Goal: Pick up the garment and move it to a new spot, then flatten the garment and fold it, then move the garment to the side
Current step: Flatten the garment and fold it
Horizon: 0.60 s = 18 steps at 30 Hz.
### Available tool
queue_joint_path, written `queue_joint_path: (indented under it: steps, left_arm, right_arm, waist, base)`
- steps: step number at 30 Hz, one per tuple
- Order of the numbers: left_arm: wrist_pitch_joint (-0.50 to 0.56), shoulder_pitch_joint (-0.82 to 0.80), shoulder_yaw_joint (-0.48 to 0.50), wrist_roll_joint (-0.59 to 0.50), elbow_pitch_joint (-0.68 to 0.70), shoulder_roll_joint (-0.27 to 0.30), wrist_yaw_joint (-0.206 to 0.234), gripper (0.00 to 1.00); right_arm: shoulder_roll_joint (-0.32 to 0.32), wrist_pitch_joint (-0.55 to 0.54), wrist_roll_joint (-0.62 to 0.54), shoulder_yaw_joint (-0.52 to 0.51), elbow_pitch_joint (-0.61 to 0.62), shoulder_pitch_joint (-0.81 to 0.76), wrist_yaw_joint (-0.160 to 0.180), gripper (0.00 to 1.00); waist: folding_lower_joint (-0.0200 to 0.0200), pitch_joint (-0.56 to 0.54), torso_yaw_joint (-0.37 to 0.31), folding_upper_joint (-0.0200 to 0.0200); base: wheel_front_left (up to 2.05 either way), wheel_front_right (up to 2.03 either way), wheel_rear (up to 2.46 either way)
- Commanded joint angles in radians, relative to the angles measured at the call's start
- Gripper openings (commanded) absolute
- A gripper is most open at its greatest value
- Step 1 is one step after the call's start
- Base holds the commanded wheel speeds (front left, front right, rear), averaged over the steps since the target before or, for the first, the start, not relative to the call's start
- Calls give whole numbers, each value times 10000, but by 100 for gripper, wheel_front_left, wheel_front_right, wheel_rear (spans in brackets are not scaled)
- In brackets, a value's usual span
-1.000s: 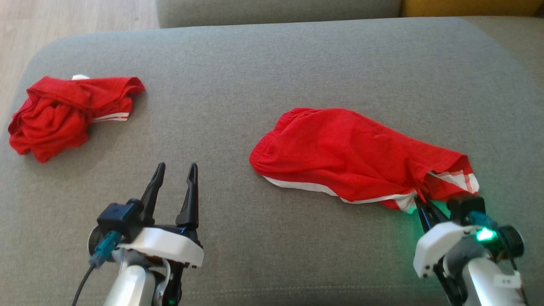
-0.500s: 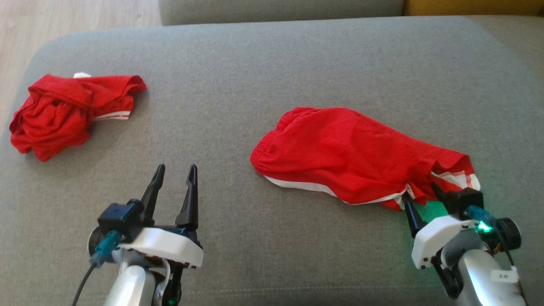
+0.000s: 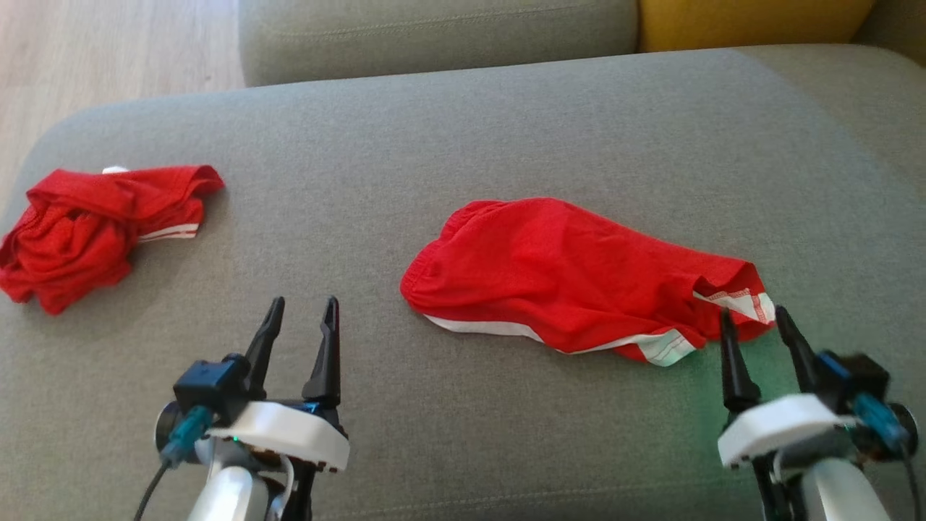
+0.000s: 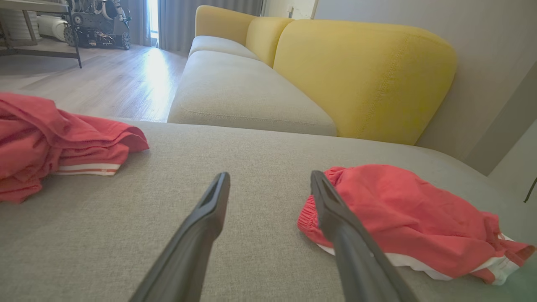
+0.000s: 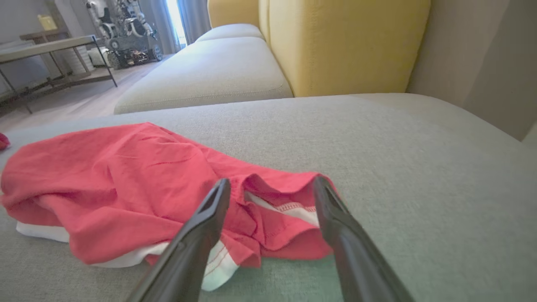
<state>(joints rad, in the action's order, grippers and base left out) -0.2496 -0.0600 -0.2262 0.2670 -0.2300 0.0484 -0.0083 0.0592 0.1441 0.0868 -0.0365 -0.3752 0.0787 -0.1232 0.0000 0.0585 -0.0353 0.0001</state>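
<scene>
Hovering just short of the red shorts point(image 3: 564, 275), my right hand point(image 3: 752, 312) is spread wide and grips nothing. In the right wrist view its 2 fingers point(image 5: 201, 235) frame the rumpled leg hem point(image 5: 289, 213) with its white trim, close to the cloth but, as far as I can tell, not pinching it. The shorts lie on the grey sofa seat point(image 3: 463, 123), right of centre, with the waistband point(image 3: 423, 278) toward the middle and the leg end toward my right hand. I judge the move to a new spot done and flattening the step ahead. They are laid out long rather than balled, yet the leg end is folded over on itself and the body humps up, which is why the hand hangs at that corner: it is the natural place to pull from. My left hand point(image 3: 304, 300) is open too, empty, low over bare cushion, well apart from the shorts and placed to reach the waistband. A 2nd red garment point(image 3: 79, 231) sits crumpled at the far left edge, well clear, leaving room for smoothing and folding.
</scene>
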Motion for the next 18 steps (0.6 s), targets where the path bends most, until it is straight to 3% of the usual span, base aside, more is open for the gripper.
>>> queue_joint_path:
  steps: [1,7,18]
  left_arm:
    - [-122,-268,234,46,292,18,31,100]
    - [-122,-237,133,153,79,18,0,100]
    - [-122,-456,-186,-26,-752,18,-256,100]
  right_arm:
    - [-34,160,80,209,465,144,-75,100]
    - [-84,291,639,676,1345,-537,-75,100]
    - [-88,133,704,900,1780,-602,-75,100]
  waist:
    - [0,-16,-32,-1]
    - [0,30,-227,-1]
    - [0,154,-462,-1]
  base:
    - [0,0,0]
    - [0,0,0]
    - [0,0,0]
